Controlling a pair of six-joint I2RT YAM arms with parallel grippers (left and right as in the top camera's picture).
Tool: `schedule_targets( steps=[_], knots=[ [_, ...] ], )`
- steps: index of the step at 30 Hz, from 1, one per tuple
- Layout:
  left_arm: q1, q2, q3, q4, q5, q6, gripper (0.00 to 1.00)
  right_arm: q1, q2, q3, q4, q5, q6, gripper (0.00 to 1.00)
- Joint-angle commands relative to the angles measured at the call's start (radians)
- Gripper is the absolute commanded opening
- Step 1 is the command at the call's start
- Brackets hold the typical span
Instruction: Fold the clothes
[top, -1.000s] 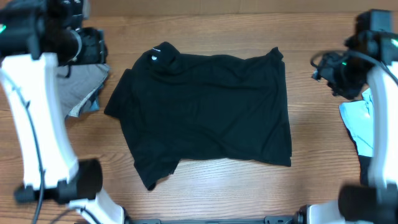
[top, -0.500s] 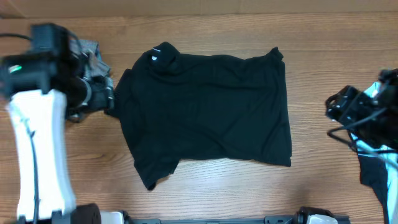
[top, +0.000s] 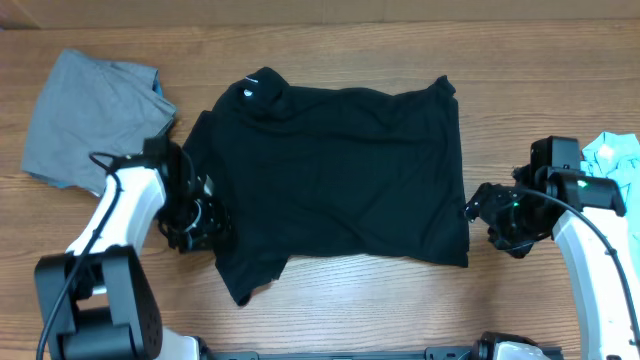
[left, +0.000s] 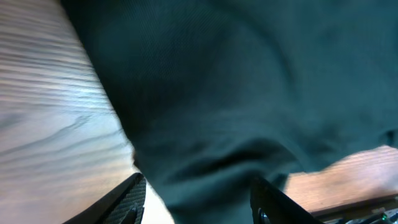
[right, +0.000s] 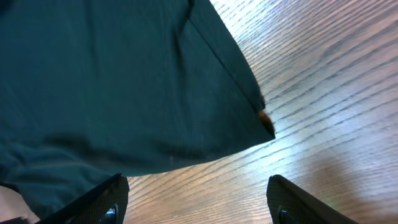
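You had the table bearing the black shirt at its middle. The shirt was spread mostly flat, with shallow wrinkles and one sleeve jutting toward the near-left. The grey garment lay at the far-left corner, apart from the shirt. A light-blue garment showed at the right edge. Your left gripper sat at the shirt's left edge, released, fingers spread over black cloth. Your right gripper stood just beside the shirt's near-right corner, likewise released, grasping nothing. A small white label marked the collar.
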Motion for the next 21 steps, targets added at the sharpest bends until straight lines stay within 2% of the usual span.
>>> schedule_targets(
  steps=[1, 4, 5, 9, 11, 15, 21],
  knots=[
    [0.007, 0.029, -0.071, 0.073, 0.050, -0.034, 0.59, 0.003, -0.009, -0.016, 0.019, -0.024, 0.009, 0.75],
    [0.007, 0.048, -0.108, 0.126, 0.024, -0.072, 0.57, 0.003, -0.009, -0.016, 0.018, -0.023, 0.008, 0.77],
    [0.007, 0.055, -0.116, 0.137, 0.016, -0.076, 0.53, 0.003, -0.009, -0.016, 0.019, -0.020, 0.009, 0.79],
    [0.009, 0.064, -0.124, 0.129, -0.004, -0.078, 0.16, 0.002, -0.009, -0.016, 0.026, 0.011, 0.009, 0.81],
    [0.018, 0.063, -0.115, 0.112, -0.035, -0.077, 0.06, 0.002, -0.009, -0.016, 0.028, 0.020, 0.014, 0.82],
    [0.067, 0.063, -0.040, 0.037, -0.108, -0.069, 0.04, 0.002, -0.009, -0.031, 0.044, 0.055, 0.058, 0.87],
    [0.153, 0.058, 0.122, -0.045, -0.159, -0.048, 0.04, 0.002, -0.004, -0.138, 0.126, 0.055, 0.104, 0.88]
  ],
)
